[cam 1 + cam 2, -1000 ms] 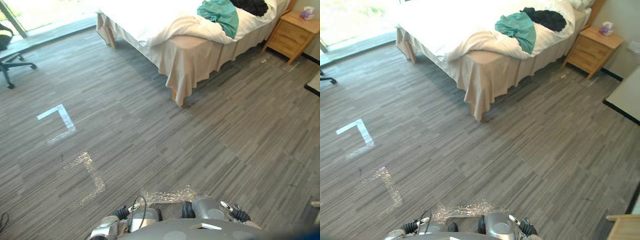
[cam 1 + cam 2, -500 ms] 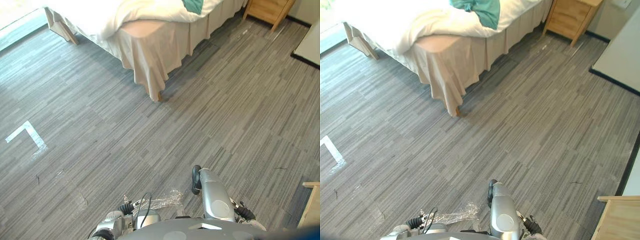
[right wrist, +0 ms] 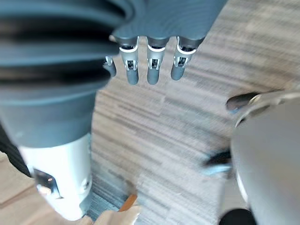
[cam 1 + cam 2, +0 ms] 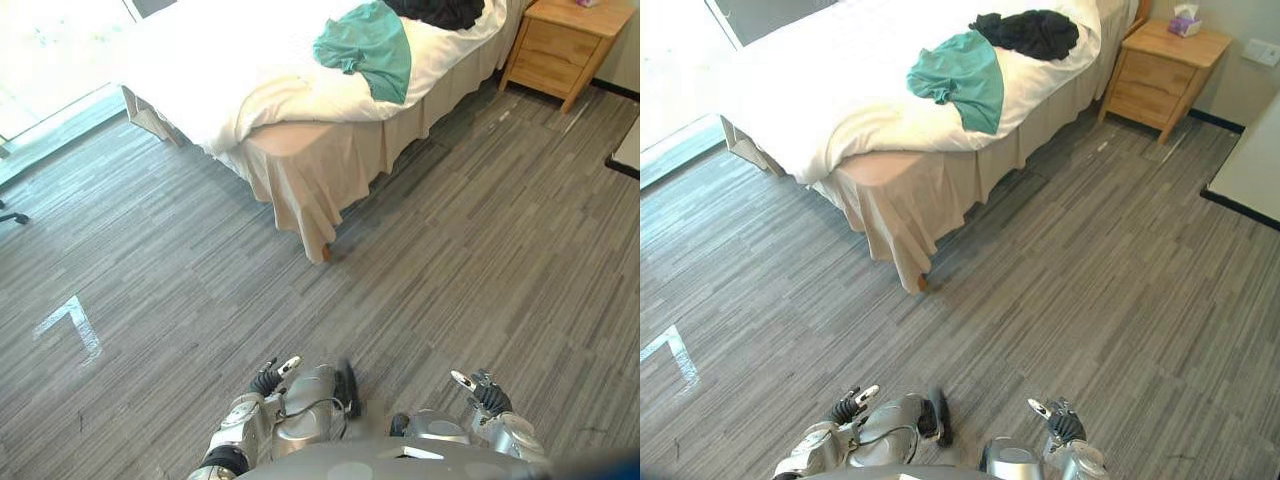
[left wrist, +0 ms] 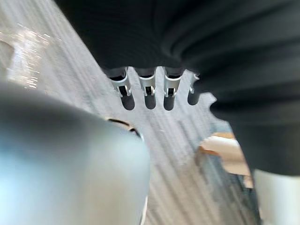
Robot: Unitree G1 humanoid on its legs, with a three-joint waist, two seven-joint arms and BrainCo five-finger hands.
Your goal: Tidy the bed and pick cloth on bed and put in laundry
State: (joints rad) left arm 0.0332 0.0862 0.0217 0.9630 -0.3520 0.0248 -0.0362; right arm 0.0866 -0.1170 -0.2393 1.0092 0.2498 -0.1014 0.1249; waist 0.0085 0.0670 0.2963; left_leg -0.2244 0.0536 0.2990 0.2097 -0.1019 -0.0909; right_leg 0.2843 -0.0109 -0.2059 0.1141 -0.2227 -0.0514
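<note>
Right eye view: teal cloth (image 4: pixel 960 75), black cloth (image 4: pixel 1030 32) upper centre on bed (image 4: pixel 810 100) | look soft, light; I'd pinch a raised fold | left hand (image 4: pixel 850 403), right hand (image 4: pixel 1058 420): fingers straight, empty.

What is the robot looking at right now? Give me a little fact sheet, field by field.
Place: bedroom, grey striped floor
Bed: bed with white cover, beige skirt
Clothes: teal cloth and black cloth lying on the bed, not yet picked up
Beside bed: wooden nightstand with tissue box on top
Left hand: left hand hangs low, fingers straight, holding nothing
Right hand: right hand hangs low, fingers straight, holding nothing
</note>
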